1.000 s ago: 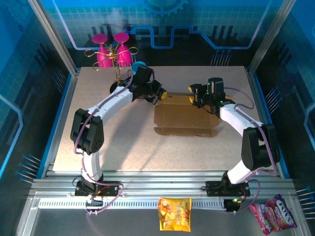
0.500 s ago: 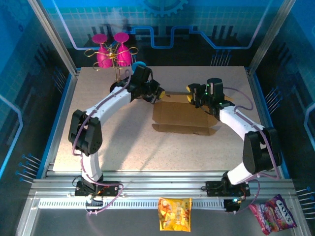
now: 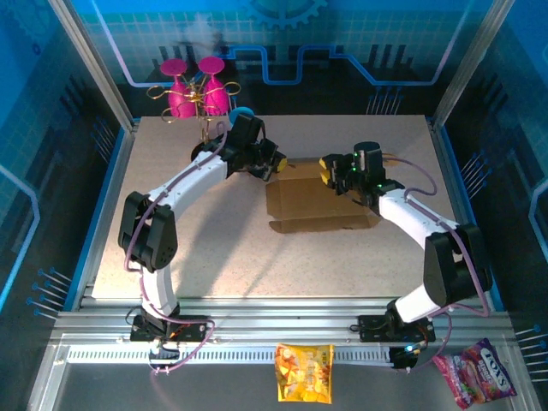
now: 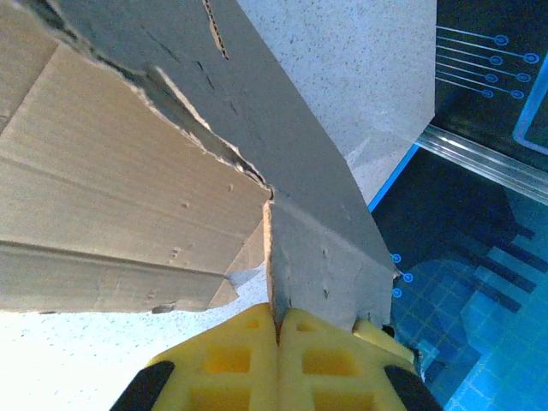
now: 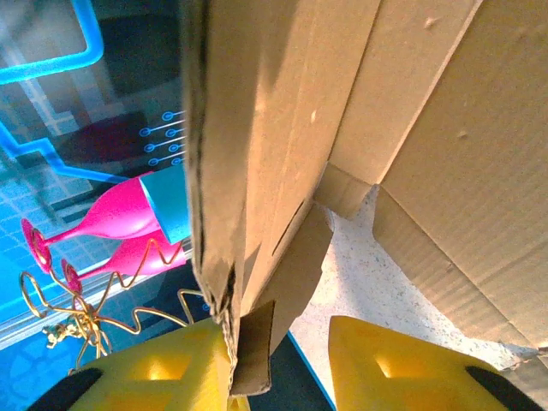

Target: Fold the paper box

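The paper box (image 3: 321,205), plain brown cardboard, lies partly folded at the middle-back of the table, with its back wall raised. My left gripper (image 3: 276,164) is at the box's back-left corner. In the left wrist view that gripper (image 4: 276,321) is shut, pinching the edge of a grey-looking flap of the box (image 4: 128,188). My right gripper (image 3: 329,171) reaches over the back wall near its middle. The right wrist view shows this gripper (image 5: 278,334) open, with the raised wall and a hanging tab of the box (image 5: 282,111) between the fingers, against the left finger (image 5: 163,372).
A gold wire rack with pink glasses (image 3: 193,94) stands at the back left, beside a blue cup (image 3: 240,114). The speckled table (image 3: 171,231) has blue raised edges. Two snack bags (image 3: 304,372) lie below the arm bases, off the table.
My right gripper has slid left along the box's back wall. The box has turned slightly. The left gripper has kept its hold.
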{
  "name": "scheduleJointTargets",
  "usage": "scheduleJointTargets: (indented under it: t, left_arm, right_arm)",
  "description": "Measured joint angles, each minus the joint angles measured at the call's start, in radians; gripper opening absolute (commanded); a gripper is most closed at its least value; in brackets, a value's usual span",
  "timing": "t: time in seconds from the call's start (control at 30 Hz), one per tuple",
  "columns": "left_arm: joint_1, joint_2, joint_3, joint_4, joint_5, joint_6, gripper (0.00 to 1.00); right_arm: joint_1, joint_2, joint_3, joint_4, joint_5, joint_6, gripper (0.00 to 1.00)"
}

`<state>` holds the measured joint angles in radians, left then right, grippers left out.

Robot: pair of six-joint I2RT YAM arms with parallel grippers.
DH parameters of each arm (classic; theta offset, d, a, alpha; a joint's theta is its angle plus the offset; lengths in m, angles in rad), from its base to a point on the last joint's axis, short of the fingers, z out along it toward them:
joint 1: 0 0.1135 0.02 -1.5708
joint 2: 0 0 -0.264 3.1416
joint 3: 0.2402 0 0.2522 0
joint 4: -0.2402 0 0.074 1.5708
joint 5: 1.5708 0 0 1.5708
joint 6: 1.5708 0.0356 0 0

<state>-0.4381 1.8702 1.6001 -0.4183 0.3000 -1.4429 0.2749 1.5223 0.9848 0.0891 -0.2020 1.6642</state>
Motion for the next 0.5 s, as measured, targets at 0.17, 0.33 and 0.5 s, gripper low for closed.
scheduleJointTargets:
  t: [0.17, 0.33, 0.5]
  left_arm:
    - [-0.001, -0.015, -0.018, 0.005, 0.0, 0.0, 0.0]
    - [-0.002, -0.031, -0.035, 0.006, -0.001, 0.0, 0.0]
    - [-0.004, -0.035, -0.046, 0.01, -0.005, -0.007, 0.0]
  right_arm:
    - [0.0, 0.006, 0.013, 0.011, 0.036, 0.004, 0.32]
    - [0.0, 0.039, 0.018, 0.041, 0.064, 0.015, 0.34]
    - [-0.001, 0.068, 0.046, 0.054, 0.072, 0.028, 0.09]
